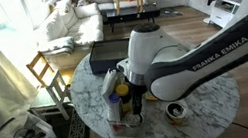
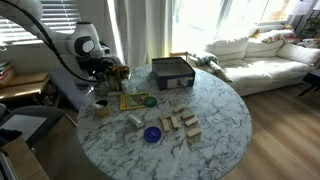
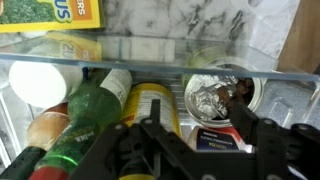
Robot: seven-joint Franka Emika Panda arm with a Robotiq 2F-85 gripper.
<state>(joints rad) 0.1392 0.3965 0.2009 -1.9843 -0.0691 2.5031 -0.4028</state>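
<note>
My gripper (image 3: 200,138) hangs open just over a clear plastic bin (image 3: 290,100) of bottles and jars. Between its fingers lies a small white-and-blue labelled container (image 3: 212,134). Just beyond that stands an open jar with a torn foil seal (image 3: 213,94). To the left lie a yellow bottle (image 3: 150,104), a green bottle (image 3: 86,118) and a white-capped one (image 3: 38,85). In both exterior views the gripper (image 1: 135,96) (image 2: 108,70) is lowered into the bin (image 1: 115,89) (image 2: 120,74) at the edge of the round marble table (image 1: 211,105) (image 2: 225,110).
On the table are a black box (image 2: 172,72) (image 1: 107,51), a yellow-green carton (image 2: 133,100) (image 3: 50,12), a blue bowl (image 2: 152,134), several wooden blocks (image 2: 181,125) and a small cup (image 1: 176,111). A wooden chair (image 1: 45,72) and a white sofa (image 2: 260,48) stand beyond it.
</note>
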